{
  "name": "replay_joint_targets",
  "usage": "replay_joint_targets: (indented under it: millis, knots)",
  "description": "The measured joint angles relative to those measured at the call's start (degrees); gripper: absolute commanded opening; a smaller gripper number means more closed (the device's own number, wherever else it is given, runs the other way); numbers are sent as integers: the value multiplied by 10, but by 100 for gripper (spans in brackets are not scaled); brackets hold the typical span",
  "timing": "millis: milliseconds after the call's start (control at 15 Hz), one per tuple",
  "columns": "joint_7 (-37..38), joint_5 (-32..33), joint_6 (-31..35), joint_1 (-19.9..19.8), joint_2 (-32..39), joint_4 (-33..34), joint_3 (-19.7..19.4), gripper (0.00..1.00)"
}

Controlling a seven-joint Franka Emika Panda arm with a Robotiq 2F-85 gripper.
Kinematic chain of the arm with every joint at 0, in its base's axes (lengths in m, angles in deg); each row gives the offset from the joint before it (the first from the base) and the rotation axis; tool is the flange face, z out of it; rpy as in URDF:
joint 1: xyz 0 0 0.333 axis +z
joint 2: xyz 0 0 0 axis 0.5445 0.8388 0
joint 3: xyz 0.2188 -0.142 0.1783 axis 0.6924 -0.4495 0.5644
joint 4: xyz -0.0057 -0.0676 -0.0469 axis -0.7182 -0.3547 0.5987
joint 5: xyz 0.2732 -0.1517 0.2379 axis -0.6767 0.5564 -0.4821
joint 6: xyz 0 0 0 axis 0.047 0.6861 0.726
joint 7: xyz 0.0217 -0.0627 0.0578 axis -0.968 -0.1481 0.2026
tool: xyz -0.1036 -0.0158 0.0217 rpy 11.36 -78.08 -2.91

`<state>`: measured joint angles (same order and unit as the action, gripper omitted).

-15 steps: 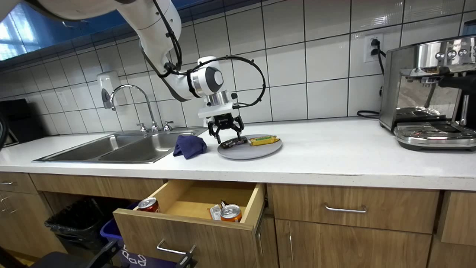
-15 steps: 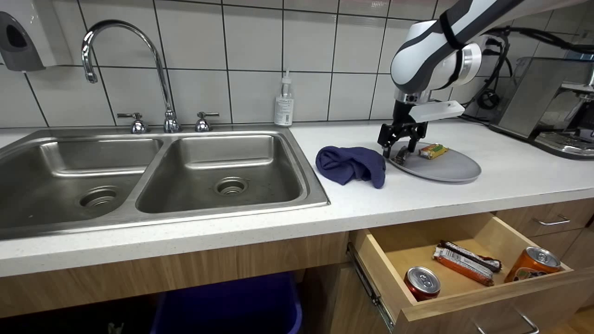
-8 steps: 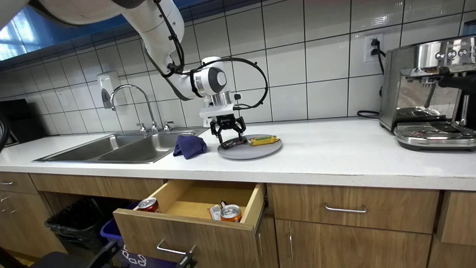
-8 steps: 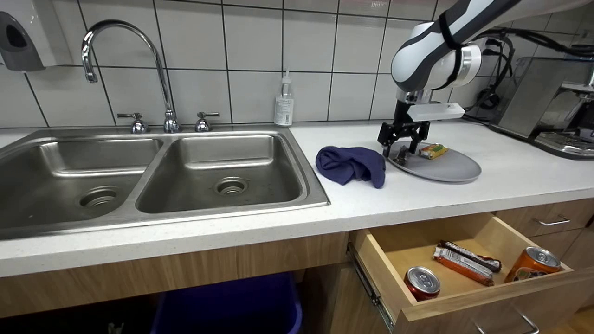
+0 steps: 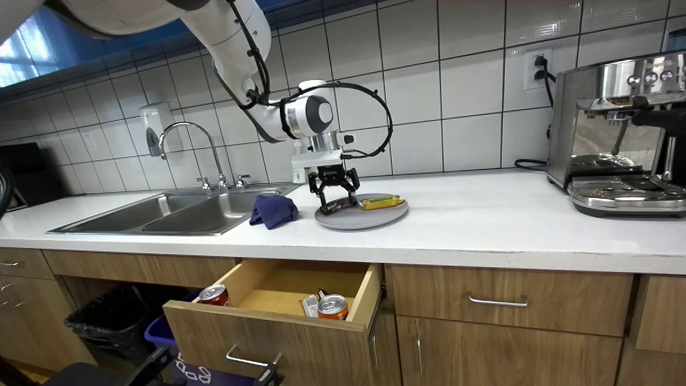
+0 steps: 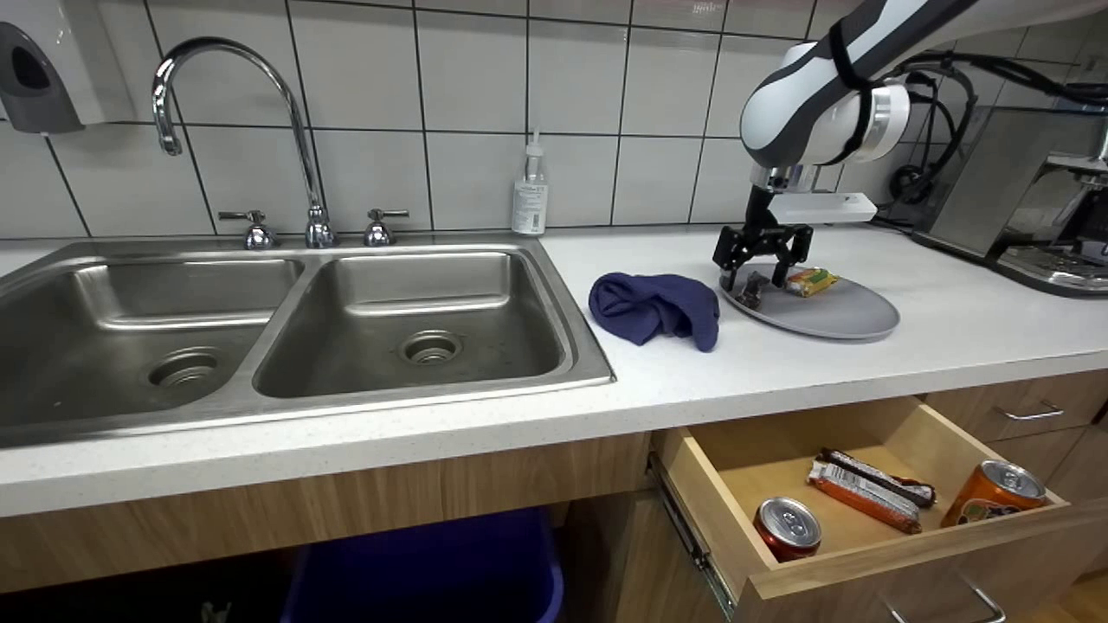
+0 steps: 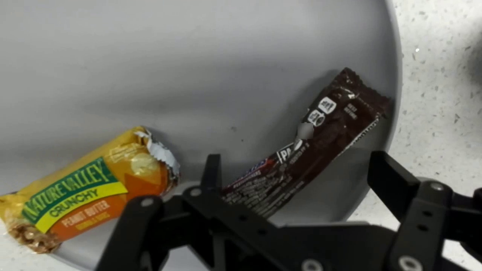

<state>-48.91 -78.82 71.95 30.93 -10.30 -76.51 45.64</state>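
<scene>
My gripper [image 7: 296,161] is open, pointing down over a grey plate [image 7: 188,75]. A dark brown wrapped bar [image 7: 327,139] lies slanted on the plate between the two fingers, with room beside the right finger [image 7: 391,180]. Its near end is hidden behind the gripper. A yellow wrapped granola bar [image 7: 90,184] lies on the plate just outside the left finger. In both exterior views the gripper [image 5: 337,199] [image 6: 753,284] is low at the plate's edge, its fingers about the dark bar [image 5: 337,205] [image 6: 751,291]. Whether a fingertip touches the plate, I cannot tell.
A blue cloth [image 6: 655,309] lies beside the plate, toward the steel sink [image 6: 589,368]. An open drawer [image 5: 268,321] below the counter holds a red can [image 6: 788,528], an orange can [image 6: 994,493] and wrapped bars [image 6: 866,493]. A coffee machine [image 5: 627,134] stands farther along.
In both exterior views the arm and open gripper have moved a little to the right. The plate and the bars on it have shifted very slightly the same way.
</scene>
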Motion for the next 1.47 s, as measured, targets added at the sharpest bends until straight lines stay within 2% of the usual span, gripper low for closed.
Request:
replay_joint_targets:
  millis: [400,467,533,600,800,1133,1200,1267,1333,1467]
  knots:
    - [0,-3,-3,-4,0,0,0,99]
    - [0,-3,-6,-4,0,0,0,75]
    - [0,-3,-10,-5,0,0,0,75]
    - [0,-3,-14,-5,0,0,0,70]
    - [0,-6,-21,-7,2,0,0,44]
    - [0,-7,-27,-9,2,5,-1,7]
    - [0,-7,-29,-10,2,6,-1,1]
    - [0,-7,-30,-10,2,7,-1,0]
    - [0,-7,-31,-10,2,7,-1,4]
    - [0,-7,-31,-10,2,7,-1,4]
